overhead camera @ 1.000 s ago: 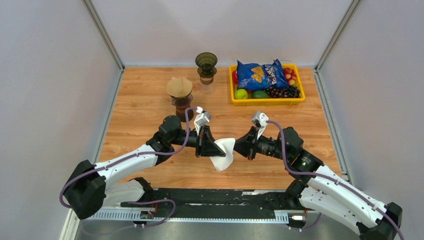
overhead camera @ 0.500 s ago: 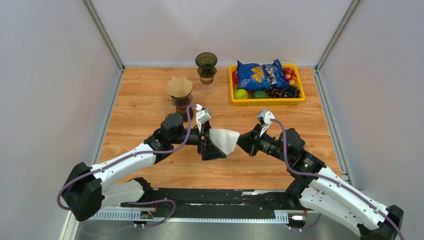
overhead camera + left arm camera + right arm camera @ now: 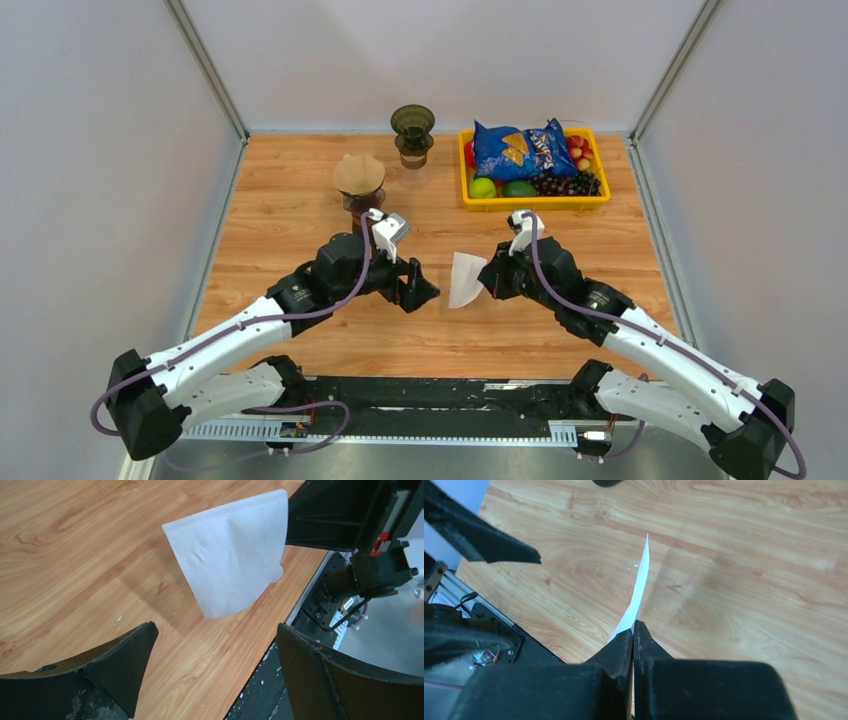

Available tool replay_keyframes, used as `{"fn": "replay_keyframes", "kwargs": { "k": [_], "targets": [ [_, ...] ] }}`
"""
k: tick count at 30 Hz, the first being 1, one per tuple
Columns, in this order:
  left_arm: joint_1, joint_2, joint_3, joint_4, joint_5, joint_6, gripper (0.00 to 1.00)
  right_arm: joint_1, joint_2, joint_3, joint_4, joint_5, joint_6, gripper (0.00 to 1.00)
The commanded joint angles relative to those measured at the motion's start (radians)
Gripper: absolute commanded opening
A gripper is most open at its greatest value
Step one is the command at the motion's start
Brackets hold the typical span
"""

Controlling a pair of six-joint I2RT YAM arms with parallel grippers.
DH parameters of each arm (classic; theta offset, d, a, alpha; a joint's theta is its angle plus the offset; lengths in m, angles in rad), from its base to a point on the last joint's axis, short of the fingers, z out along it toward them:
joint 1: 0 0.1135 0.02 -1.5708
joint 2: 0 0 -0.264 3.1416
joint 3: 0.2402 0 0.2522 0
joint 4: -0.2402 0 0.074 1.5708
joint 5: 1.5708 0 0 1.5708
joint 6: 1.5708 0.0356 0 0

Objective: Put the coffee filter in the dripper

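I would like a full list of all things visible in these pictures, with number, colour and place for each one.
table: one, light wood, under everything
coffee filter: one, white, in the air between the arms
empty dripper: one, dark olive, far edge, centre
dripper with brown filter: one, dark, left of the empty one
tray: one, yellow, far right
chip bag: one, blue, in the tray
green fruits: two, tray's near left
red fruits: several, tray's ends
grapes: one bunch, dark, tray's near right
left fingers: black, open, empty, apart from the filter
right fingers: black, shut on the filter's edge
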Motion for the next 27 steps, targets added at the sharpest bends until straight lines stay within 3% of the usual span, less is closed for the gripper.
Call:
{"fn": "replay_keyframes", "kwargs": {
  "k": [1,8,14,27],
  "targets": [
    [-0.062,-0.001,0.034,0.005,-0.091,0.026,1.00,0.000,0.062,0.103,-0.138,0.049,0.134,0.00],
    [-0.141,0.136,0.045,0.219,-0.141,-0.039,1.00,0.000,0.134,0.152,-0.176,0.046,0.221,0.00],
    [-0.186,0.231,0.052,0.297,-0.209,-0.043,1.00,0.001,0.165,0.166,-0.184,0.062,0.257,0.00],
    [-0.248,0.349,0.108,0.245,-0.443,-0.043,1.00,0.001,0.201,0.177,-0.185,0.049,0.253,0.00]
  ]
}}
